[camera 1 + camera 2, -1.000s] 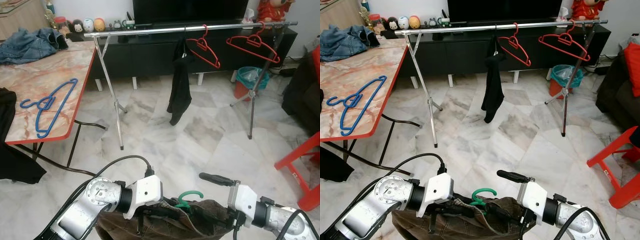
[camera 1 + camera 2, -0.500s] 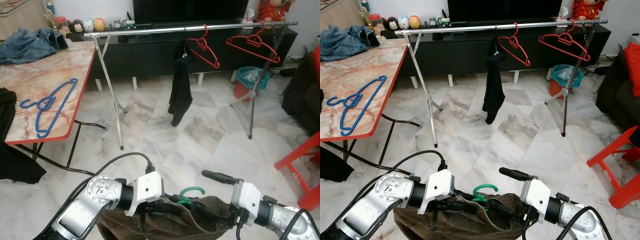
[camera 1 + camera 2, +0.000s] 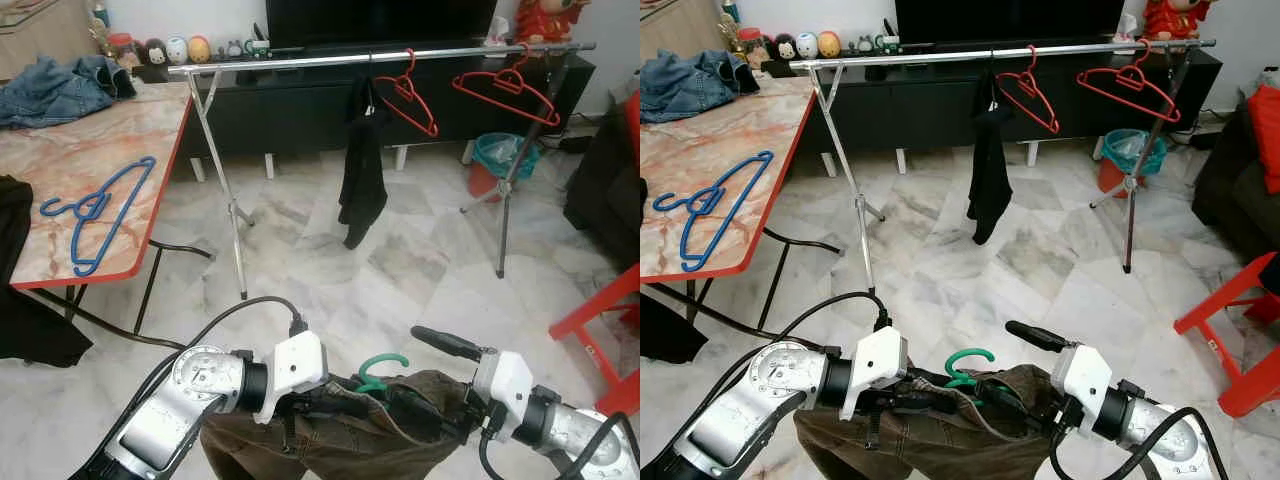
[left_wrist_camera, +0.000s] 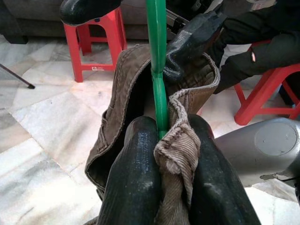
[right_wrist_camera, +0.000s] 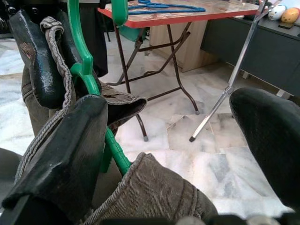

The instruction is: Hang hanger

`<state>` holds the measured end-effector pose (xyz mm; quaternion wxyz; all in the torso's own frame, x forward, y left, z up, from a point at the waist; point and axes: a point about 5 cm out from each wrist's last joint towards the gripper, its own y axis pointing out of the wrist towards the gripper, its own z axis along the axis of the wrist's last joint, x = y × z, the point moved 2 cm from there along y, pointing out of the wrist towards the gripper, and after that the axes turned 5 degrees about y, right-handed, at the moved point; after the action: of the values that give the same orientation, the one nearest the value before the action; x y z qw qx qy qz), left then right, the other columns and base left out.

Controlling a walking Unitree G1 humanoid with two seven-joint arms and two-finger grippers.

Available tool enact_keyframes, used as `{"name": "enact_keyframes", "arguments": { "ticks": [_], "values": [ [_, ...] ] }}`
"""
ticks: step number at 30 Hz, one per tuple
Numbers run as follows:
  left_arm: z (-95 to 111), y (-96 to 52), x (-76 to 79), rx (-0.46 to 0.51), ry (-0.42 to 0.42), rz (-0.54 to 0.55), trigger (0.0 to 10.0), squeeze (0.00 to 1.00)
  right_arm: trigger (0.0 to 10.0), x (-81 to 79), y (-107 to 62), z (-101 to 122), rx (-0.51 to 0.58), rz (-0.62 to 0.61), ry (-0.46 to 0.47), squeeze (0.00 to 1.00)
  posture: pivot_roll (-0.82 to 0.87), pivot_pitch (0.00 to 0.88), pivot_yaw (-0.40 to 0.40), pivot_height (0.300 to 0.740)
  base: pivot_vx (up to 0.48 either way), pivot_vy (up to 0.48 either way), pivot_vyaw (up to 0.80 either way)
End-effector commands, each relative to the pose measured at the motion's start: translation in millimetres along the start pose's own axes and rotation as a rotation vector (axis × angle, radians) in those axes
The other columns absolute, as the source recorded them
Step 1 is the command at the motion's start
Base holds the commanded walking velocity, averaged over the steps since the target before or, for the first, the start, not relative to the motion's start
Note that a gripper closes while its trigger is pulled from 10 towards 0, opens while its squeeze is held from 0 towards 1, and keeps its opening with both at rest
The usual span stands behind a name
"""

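A green hanger point(image 3: 381, 368) sits inside the waist of a brown corduroy garment point(image 3: 330, 445) low in front of me, its hook pointing up. My left gripper point(image 4: 161, 140) is shut on the hanger's bar and the garment's waistband. Facing it, my right gripper point(image 5: 166, 103) is open: one finger point(image 3: 445, 343) sticks out above the garment and the other presses against cloth beside the hanger. The silver clothes rail point(image 3: 380, 57) stands across the room, holding two red hangers point(image 3: 408, 95) point(image 3: 505, 90) and a hanging black garment point(image 3: 362, 165).
A marble-look table point(image 3: 100, 140) on my left holds a blue hanger point(image 3: 95, 210) and denim clothes point(image 3: 60, 88). A red stool point(image 3: 600, 330) and a dark sofa are on the right. A teal bin point(image 3: 503, 155) sits behind the rack's right legs.
Both grippers have risen a little with the hanger and garment. The right gripper has shifted slightly to the right.
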<state>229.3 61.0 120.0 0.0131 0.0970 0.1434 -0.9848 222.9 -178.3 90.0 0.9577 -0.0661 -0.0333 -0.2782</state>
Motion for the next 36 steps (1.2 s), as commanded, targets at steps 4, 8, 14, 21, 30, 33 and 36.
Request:
{"name": "enact_keyframes", "arguments": {
  "ticks": [4, 8, 14, 21, 30, 33, 36],
  "values": [
    [22, 7.4, 2.9, 0.08, 0.067, -0.042, 10.0, 0.0, 10.0, -5.8, 8.8, 11, 0.041, 0.053, -0.013, 0.0, -0.01, 0.04, 0.019, 0.74, 0.0, 0.0, 0.0],
    [23, 7.6, 2.7, 0.082, 0.068, -0.041, 10.0, 0.0, 10.0, -8.3, 7.7, 11, 0.036, 0.076, 0.002, 0.0, -0.01, 0.038, 0.019, 0.74, 0.0, 0.0, 0.0],
    [22, 9.0, 3.7, 0.082, 0.07, -0.049, 10.0, 0.0, 10.0, -25.6, -1.8, 9, -0.016, 0.223, 0.082, 0.0, -0.02, 0.033, 0.019, 0.74, 0.0, 0.0, 0.0],
    [22, 9.7, 4.9, 0.082, 0.07, -0.055, 10.0, 0.0, 10.0, -27.2, -9.7, 10, -0.07, 0.29, 0.085, 0.0, -0.02, 0.035, 0.018, 0.74, 0.0, 0.0, 0.0],
    [22, 9.4, 5.4, 0.081, 0.071, -0.05, 10.0, 0.0, 10.0, -2.6, -6.2, 17, -0.045, 0.181, 0.01, 0.0, -0.02, 0.037, 0.015, 0.74, 0.0, 0.0, 0.0],
    [22, 8.5, 5.6, 0.077, 0.074, -0.051, 10.0, 0.0, 10.0, -2.1, -5.4, 24, -0.003, 0.184, 0.05, 0.0, -0.02, 0.038, 0.016, 0.74, 0.0, 0.0, 0.0],
    [22, 8.3, 5.4, 0.074, 0.078, -0.053, 10.0, 0.0, 10.0, -3.3, -7.1, 29, 0.013, 0.2, 0.069, 0.0, -0.02, 0.038, 0.016, 0.74, 0.0, 0.0, 0.0]
  ]
}}
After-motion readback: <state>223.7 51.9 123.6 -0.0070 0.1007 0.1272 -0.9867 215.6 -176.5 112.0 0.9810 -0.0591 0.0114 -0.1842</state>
